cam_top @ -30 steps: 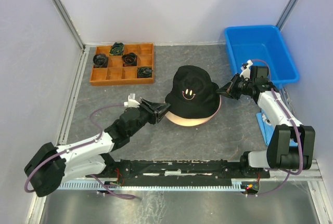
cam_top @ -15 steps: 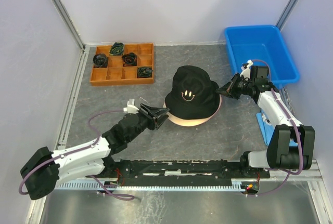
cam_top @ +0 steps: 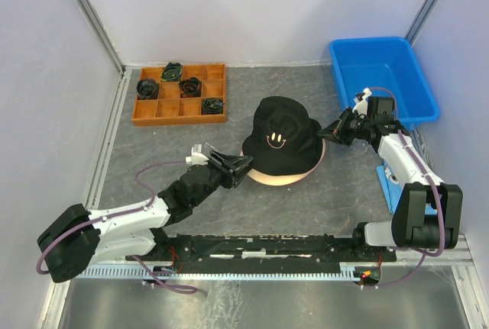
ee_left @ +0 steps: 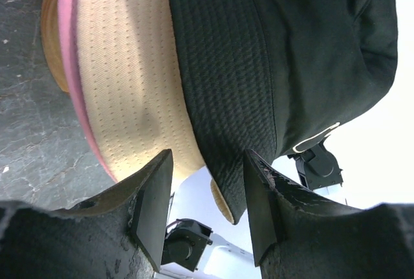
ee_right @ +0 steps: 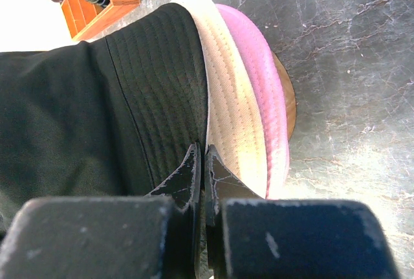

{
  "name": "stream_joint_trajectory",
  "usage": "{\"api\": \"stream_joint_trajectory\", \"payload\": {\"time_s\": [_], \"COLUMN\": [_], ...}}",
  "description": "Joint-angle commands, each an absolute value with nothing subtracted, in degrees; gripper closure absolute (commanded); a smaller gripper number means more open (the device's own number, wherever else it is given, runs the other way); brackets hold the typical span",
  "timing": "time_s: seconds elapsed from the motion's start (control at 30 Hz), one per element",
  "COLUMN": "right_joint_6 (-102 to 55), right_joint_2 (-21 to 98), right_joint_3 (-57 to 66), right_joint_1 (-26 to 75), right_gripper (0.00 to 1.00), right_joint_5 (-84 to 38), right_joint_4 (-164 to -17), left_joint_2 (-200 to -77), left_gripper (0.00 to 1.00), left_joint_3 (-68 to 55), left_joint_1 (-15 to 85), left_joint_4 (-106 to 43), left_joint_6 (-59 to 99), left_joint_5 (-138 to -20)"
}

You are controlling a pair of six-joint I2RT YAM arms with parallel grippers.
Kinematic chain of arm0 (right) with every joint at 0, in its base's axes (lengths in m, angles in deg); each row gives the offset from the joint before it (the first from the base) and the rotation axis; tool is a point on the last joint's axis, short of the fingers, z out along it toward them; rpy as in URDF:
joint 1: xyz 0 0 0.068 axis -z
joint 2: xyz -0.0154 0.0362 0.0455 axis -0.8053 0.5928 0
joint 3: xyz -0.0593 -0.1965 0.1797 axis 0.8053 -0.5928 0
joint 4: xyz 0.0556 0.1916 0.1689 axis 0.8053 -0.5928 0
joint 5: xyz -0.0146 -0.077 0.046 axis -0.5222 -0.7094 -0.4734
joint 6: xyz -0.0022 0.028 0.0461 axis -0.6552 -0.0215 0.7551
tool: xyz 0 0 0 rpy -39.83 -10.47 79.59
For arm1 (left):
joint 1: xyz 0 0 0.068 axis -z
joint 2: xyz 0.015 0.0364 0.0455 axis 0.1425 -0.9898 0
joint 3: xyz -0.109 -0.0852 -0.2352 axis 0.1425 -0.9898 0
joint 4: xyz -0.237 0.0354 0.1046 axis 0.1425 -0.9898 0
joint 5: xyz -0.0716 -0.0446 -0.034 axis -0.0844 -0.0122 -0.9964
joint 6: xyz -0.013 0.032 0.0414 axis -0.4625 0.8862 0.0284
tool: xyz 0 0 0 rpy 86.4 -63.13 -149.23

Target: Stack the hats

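Note:
The black hat [cam_top: 283, 134] with a smiley tops a stack in the table's middle. Under it show a beige hat [ee_left: 129, 78] and a pink hat [ee_left: 68, 33], over a wooden stand [ee_right: 288, 101]. My left gripper [cam_top: 241, 165] is open at the stack's left side. In the left wrist view [ee_left: 208, 162] the black hat's [ee_left: 291, 52] brim edge hangs between the fingers without being pinched. My right gripper [cam_top: 330, 132] is at the stack's right side. In the right wrist view [ee_right: 202, 153] it is shut on the black hat's [ee_right: 97, 111] brim, beside the beige hat [ee_right: 229, 117] and pink hat [ee_right: 259, 78].
An orange compartment tray [cam_top: 181, 94] with several dark coiled bundles [cam_top: 189, 86] stands at the back left. A blue bin [cam_top: 382, 77] stands at the back right, just behind my right arm. A flat blue thing [cam_top: 388, 184] lies by the right wall.
My left gripper has barely moved, and is still at the stack's left brim. The right arm and the hats have not visibly moved.

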State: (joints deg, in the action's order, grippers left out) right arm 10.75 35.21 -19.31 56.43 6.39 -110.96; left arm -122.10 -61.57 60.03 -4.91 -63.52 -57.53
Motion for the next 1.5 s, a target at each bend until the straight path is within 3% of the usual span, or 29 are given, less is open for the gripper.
{"api": "stream_joint_trajectory", "payload": {"time_s": [0.0,0.27,0.6,1.03,1.47], "right_joint_6": [10.7,10.5,10.5,11.3,9.7], "right_joint_2": [35.5,36.0,35.9,37.0,39.6], "right_joint_3": [-18.6,-18.7,-18.9,-21.2,-22.0], "right_joint_1": [56.6,56.6,56.6,56.6,57.6], "right_gripper": [1.00,1.00,1.00,1.00,1.00], "right_joint_5": [7.8,7.9,7.9,6.3,2.1], "right_joint_4": [-108.9,-109.1,-109.0,-107.5,-109.4], "left_joint_2": [-123.3,-126.6,-129.3,-126.4,-142.4], "left_gripper": [0.46,0.52,0.96,0.97,0.97], "left_joint_3": [-58.4,-57.7,-57.5,-65.4,-65.0], "left_joint_1": [60.1,60.1,60.1,56.7,54.0], "left_joint_4": [0.8,5.5,6.8,0.5,8.8], "left_joint_6": [-64.4,-63.7,-63.2,-62.8,-61.4], "left_joint_5": [-55.0,-55.7,-56.4,-59.3,-68.0]}}
